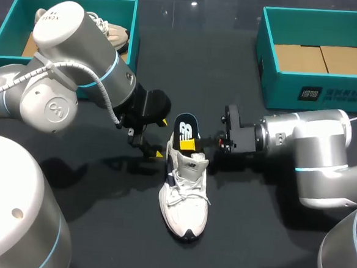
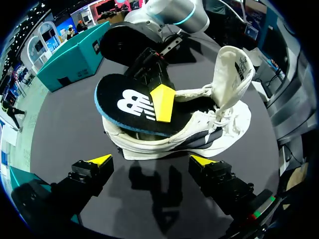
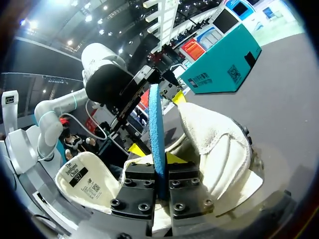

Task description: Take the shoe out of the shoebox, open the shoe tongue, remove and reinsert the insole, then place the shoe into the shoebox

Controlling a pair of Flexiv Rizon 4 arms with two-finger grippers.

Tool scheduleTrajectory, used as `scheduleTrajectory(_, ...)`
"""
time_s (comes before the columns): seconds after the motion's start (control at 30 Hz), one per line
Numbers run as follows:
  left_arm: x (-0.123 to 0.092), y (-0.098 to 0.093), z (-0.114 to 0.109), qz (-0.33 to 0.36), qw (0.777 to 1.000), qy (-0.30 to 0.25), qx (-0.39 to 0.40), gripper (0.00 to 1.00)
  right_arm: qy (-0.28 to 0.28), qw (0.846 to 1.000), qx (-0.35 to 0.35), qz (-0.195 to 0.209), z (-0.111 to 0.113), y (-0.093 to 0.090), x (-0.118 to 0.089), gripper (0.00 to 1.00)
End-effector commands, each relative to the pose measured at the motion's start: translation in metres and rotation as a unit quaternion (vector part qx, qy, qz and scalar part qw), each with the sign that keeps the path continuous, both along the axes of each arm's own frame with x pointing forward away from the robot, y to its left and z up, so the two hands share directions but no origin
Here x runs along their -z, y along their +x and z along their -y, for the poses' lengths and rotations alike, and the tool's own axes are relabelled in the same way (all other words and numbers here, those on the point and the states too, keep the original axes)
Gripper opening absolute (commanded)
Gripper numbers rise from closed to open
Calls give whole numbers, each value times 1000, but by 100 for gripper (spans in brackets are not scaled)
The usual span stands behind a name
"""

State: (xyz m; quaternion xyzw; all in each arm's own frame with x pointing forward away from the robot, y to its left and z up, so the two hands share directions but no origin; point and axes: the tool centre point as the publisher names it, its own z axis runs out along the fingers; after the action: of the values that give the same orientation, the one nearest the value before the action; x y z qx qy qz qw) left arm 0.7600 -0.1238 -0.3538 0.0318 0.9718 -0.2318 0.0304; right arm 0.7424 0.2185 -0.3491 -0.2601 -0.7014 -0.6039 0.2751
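A white shoe (image 1: pixel 186 202) lies in the middle of the dark table, toe toward the front edge. Its dark, blue-edged insole (image 1: pixel 186 127) sticks up out of the heel opening. My right gripper (image 1: pixel 193 144) comes in from the right and is shut on the insole (image 3: pixel 155 129), one finger on each face, as the right wrist view shows at the right gripper (image 3: pixel 162 191). The tongue (image 2: pixel 232 69) is folded open. My left gripper (image 2: pixel 151 160) stands open just left of the heel (image 2: pixel 149 147), touching nothing, and sits left of the shoe as the left gripper (image 1: pixel 160 137).
A teal shoebox (image 1: pixel 8 21) at the back left holds a second shoe (image 1: pixel 115 34). Another teal shoebox (image 1: pixel 266 66) with a cardboard floor stands at the back right. My two arms flank the shoe closely.
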Motion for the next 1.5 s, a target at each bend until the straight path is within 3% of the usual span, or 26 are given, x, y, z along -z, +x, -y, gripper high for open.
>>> scheduleTrajectory(0.03,1,0,1,0,1000,1,0,100,-5,1000,6,-2,-1,-12,5,0)
scheduleTrajectory(0.2,1,0,1,0,1000,1,0,100,-8,1000,4,6,-4,-12,0,0)
scheduleTrajectory(0.23,1,0,1,0,1000,1,0,100,-8,1000,3,9,-4,-11,-2,16)
scheduleTrajectory(0.33,1,0,1,0,1000,1,0,100,-13,1000,-1,24,-6,-8,-8,35)
scheduleTrajectory(0.47,1,0,1,0,1000,1,0,100,-19,999,-7,43,-7,-2,-19,40)
scheduleTrajectory(0.7,1,0,1,0,1000,1,0,100,-25,997,-7,67,-3,8,-32,36)
scheduleTrajectory(0.93,1,0,1,0,1000,1,0,100,-32,997,-7,74,-1,21,-37,26)
scheduleTrajectory(0.97,1,0,1,0,1000,1,0,100,-31,997,-9,73,-2,22,-36,24)
scheduleTrajectory(1.03,1,0,1,0,1000,1,0,100,-29,997,-12,69,-4,24,-34,1)
scheduleTrajectory(1.2,1,0,1,0,1000,1,0,100,-25,998,-15,49,-5,22,-22,0)
scheduleTrajectory(1.5,1,0,1,0,1000,1,0,100,-14,1000,8,4,-2,-5,2,0)
